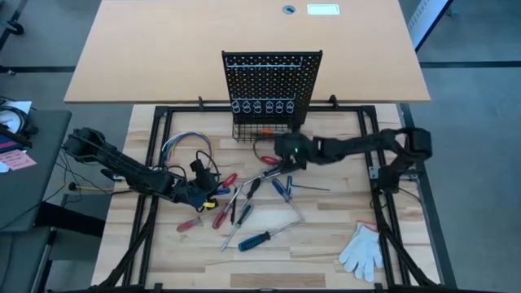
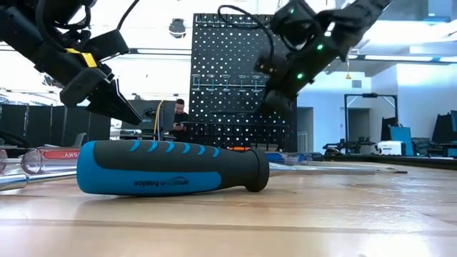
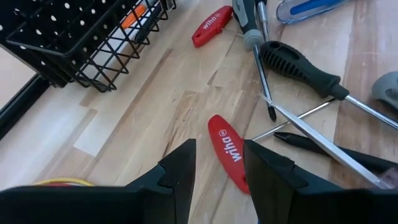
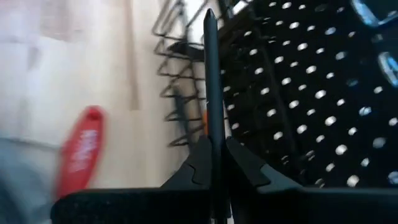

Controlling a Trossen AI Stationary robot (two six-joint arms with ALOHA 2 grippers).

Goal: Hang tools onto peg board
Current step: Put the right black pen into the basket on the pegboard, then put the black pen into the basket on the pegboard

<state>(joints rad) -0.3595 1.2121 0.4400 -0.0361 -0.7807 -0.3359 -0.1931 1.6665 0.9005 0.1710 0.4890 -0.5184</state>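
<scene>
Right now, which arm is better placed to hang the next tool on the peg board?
The right. Its gripper is shut on a thin dark pointed tool and sits just in front of the peg board. The left gripper is open and empty, over a red-handled tool, farther from the board.

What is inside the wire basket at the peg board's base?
One orange-marked item shows through the wire basket mesh at the peg board base. The rest of its contents are hidden by the wires.

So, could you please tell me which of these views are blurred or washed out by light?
Right wrist view: soft all over; the peg board and a red handle are smeared. Low view: bright room lights behind leave both arms in silhouette, while the blue handle up close is sharp. High and left wrist views: evenly lit, clear.
</scene>
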